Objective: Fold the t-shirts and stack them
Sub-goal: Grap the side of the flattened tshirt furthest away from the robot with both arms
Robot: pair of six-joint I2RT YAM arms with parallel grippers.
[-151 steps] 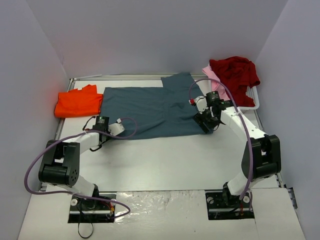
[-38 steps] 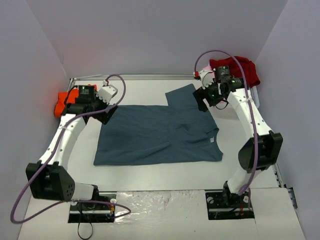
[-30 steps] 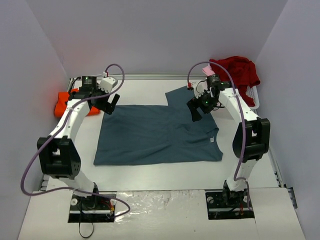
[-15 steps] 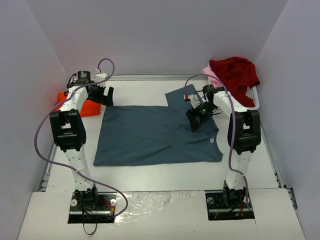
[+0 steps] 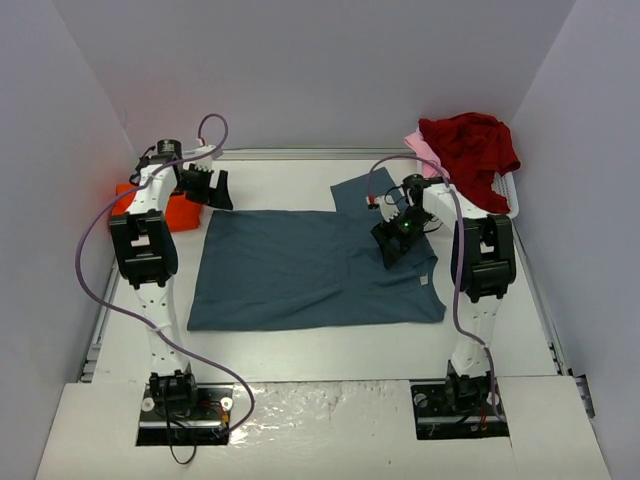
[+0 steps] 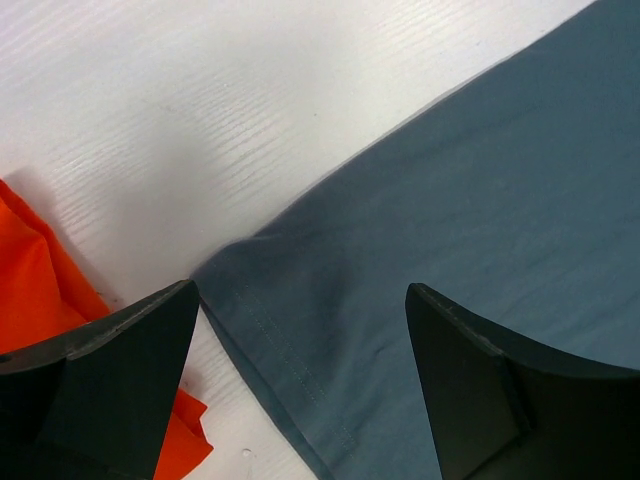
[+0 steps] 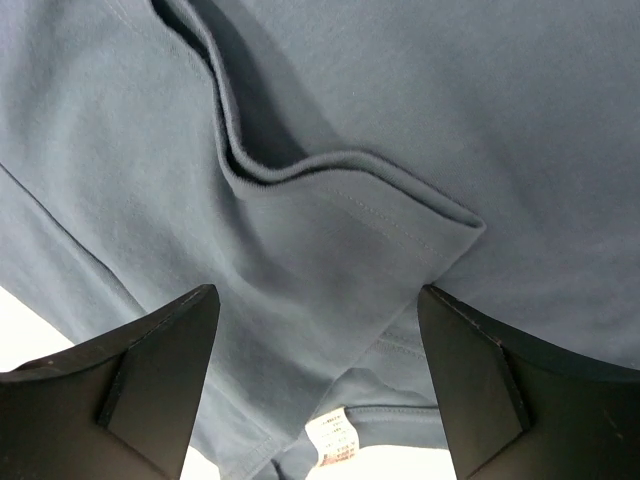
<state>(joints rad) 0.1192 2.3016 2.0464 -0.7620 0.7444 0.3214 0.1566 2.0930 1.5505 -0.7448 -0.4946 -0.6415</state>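
Note:
The slate blue-grey t-shirt (image 5: 310,265) lies spread flat mid-table, one sleeve (image 5: 362,192) pointing to the back. My left gripper (image 5: 215,190) hovers open over its far left corner; the hem (image 6: 290,370) sits between my fingers (image 6: 120,370), and nothing is held. My right gripper (image 5: 392,245) stands open over the neck area, with the folded collar (image 7: 330,185) and a white label (image 7: 335,440) between its fingers (image 7: 490,380). The orange t-shirt (image 5: 165,212) lies folded at the far left. Dark red (image 5: 470,145) and pale pink (image 5: 420,147) t-shirts are heaped at the back right.
A white plastic basket (image 5: 505,195) holds the red and pink shirts at the back right. Orange cloth (image 6: 30,290) shows beside my left finger. Bare white table (image 5: 300,350) lies in front of the blue-grey shirt. Grey walls close in the sides.
The left gripper has moved back to the shirt's far left corner. The right gripper has come down from the sleeve to the collar. The blue-grey shirt has stayed put over the last second.

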